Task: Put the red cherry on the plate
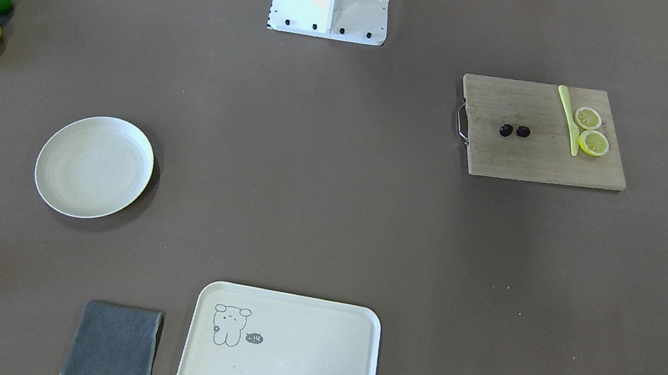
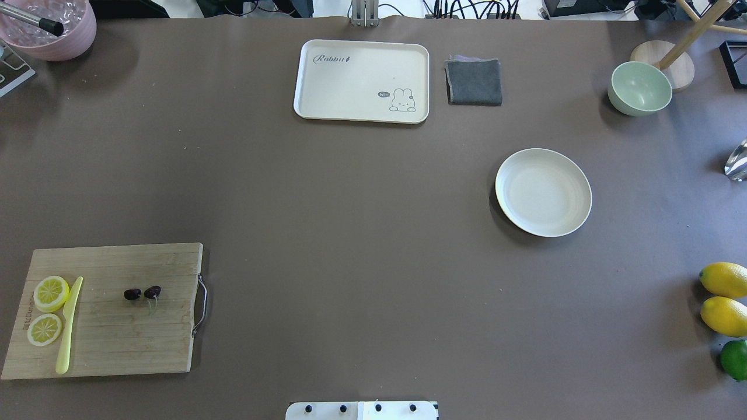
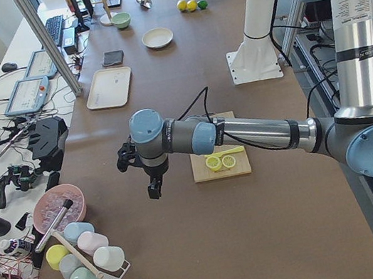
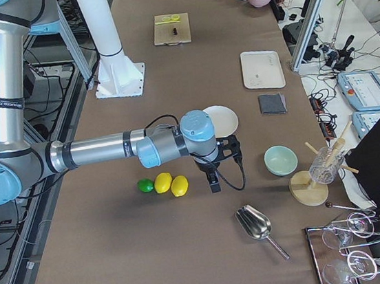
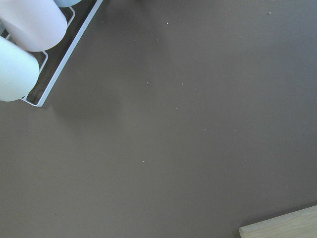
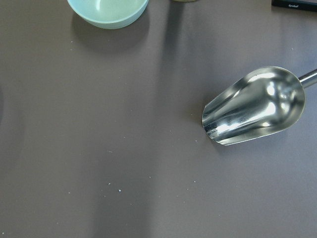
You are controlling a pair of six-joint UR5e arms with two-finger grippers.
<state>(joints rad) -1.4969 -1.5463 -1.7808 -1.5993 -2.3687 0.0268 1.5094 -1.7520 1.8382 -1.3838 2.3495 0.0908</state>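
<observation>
Wooden board [image 2: 117, 332] holds two red cherries [image 2: 142, 293], clear of jaws.

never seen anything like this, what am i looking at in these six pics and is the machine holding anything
It is a robot with two arms at a brown table, each ending in a two-finger gripper. Two pictures look down on the table, one from behind the robot, one from across it. Two are taken from the table's ends: the left gripper hangs near the cutting board, the right gripper near the lemons. Two come from cameras on the wrists; one shows a metal scoop. On the board lie two red cherries, two lemon slices and a yellow knife. The plate sits empty on the other side, with a tray, a grey cloth and a green bowl farther out. Nothing shows in either gripper; open or shut, I cannot tell.
</observation>
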